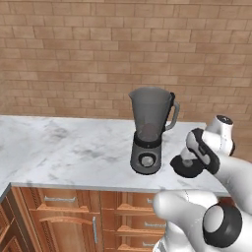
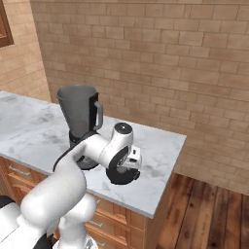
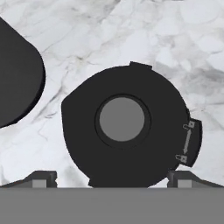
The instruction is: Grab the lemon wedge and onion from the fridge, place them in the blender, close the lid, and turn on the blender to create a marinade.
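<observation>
The blender stands on the marble counter, its smoky jug open at the top, silver knob facing front. The dark round lid lies flat on the counter just right of the blender's base. My gripper hangs straight above the lid, open, one fingertip on each side of its rim and nothing held. The lid's lighter grey knob sits near the middle of the hand view. Lemon wedge and fridge are out of view; something reddish, likely the onion, shows dimly inside the jug.
A brick wall runs behind the counter. Wooden drawers and doors sit under it. The counter ends a little right of the lid, with wood floor beyond. Bare marble stretches left of the blender.
</observation>
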Motion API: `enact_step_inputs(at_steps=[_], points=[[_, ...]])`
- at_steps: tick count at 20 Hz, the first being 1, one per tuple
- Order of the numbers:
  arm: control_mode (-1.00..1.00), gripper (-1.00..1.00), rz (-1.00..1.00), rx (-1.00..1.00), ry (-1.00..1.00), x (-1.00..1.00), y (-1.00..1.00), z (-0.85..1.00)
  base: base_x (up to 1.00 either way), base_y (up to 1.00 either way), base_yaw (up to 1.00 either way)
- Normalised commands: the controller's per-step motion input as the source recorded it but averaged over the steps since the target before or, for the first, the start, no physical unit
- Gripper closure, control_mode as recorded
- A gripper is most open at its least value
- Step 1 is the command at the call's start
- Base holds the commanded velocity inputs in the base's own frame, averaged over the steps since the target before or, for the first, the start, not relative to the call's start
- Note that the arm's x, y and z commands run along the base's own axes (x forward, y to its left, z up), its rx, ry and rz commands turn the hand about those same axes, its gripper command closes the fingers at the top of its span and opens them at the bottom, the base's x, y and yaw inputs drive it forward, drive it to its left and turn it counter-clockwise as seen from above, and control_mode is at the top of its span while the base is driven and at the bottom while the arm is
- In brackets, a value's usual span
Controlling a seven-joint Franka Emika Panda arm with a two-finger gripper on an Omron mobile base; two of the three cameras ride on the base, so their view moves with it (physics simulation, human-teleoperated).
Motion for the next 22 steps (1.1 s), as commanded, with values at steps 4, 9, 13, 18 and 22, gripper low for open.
enact_step_inputs(at_steps=[4, 9, 13, 18, 22], points=[[-1.0, -1.0, 0.0, 0.0, 0.05, 0.23, 0.0, -0.22, 0.0, 0.0, 0.0], [-1.0, -1.0, 0.0, 0.0, 0.05, 0.15, 0.0, -0.26, 0.0, 0.0, 0.0], [-1.0, -1.0, 0.0, 0.0, 0.05, 0.08, 0.0, -0.28, 0.0, 0.0, 0.0], [-1.0, -1.0, 0.0, 0.0, 0.05, 0.07, 0.0, -0.25, 0.0, 0.0, 0.0], [-1.0, -1.0, 0.0, 0.0, 0.03, 0.09, 0.0, -0.19, 0.0, 0.0, 0.0]])
